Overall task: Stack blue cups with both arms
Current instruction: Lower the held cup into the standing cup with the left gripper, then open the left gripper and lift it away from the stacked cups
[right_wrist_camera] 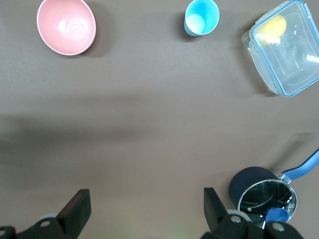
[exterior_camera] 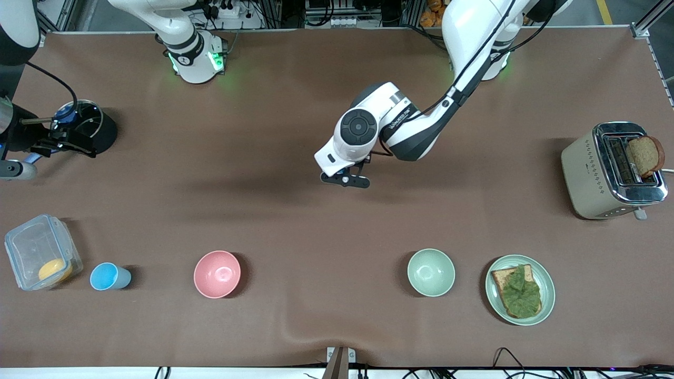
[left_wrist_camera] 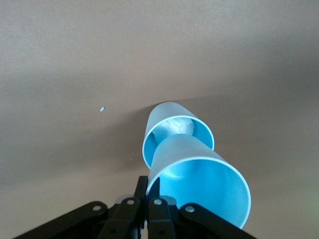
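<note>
left jaws point(left_wrist_camera: 144, 199) pinch a blue cup point(left_wrist_camera: 199, 184), seemingly above another cup point(left_wrist_camera: 172, 127).

In the front view, the two stacked blue cups point(left_wrist_camera: 184, 149) are hidden beneath the left arm's wrist point(exterior_camera: 363, 138), and the left gripper point(exterior_camera: 346, 179) is mostly covered too. The right arm point(exterior_camera: 16, 79) is cut off by the picture's edge. The saucepan point(right_wrist_camera: 266, 201) is cropped in the right wrist view.
</note>
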Controlling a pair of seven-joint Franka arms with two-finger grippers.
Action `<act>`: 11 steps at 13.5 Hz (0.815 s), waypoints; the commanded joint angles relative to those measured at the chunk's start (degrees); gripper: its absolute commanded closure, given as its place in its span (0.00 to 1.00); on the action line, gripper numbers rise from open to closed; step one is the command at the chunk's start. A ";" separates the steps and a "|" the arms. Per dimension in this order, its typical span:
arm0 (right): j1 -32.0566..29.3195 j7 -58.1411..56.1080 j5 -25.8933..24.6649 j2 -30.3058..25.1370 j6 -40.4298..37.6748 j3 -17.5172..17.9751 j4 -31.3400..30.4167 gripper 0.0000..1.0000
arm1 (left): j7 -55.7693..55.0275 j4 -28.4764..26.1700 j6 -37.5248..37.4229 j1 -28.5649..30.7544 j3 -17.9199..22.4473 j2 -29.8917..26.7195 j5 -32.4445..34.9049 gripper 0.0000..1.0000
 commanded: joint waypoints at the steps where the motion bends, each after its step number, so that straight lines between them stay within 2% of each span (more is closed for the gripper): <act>1: -0.03 -0.44 -0.43 0.08 -0.07 0.20 0.13 0.00 | 0.61 1.08 0.35 -0.74 0.38 0.58 1.63 1.00; 2: -0.04 -0.44 -0.43 0.08 -0.07 0.20 0.13 0.00 | 0.69 1.25 0.35 -0.74 0.47 0.58 1.63 0.84; 3: 0.05 -0.44 -0.43 0.08 -0.07 0.20 0.13 0.00 | 0.61 1.25 0.35 -0.65 0.47 0.41 1.63 0.16; 4: 0.05 -0.44 -0.35 0.08 0.10 0.28 0.13 0.00 | 0.69 1.34 0.35 -0.65 0.56 0.06 1.63 0.00; 7: 0.05 -0.52 -0.35 0.25 0.28 0.29 0.04 0.00 | 0.52 1.52 0.27 0.66 0.82 -3.18 1.62 0.00; 9: 0.05 -0.52 -0.35 0.25 0.28 0.29 0.04 0.00 | 0.43 1.43 -0.96 3.81 1.26 -8.35 1.63 0.00; 11: 0.05 -0.52 -0.35 0.25 0.37 0.29 0.04 0.00 | 0.43 1.52 -5.51 7.85 1.96 -14.68 1.54 0.00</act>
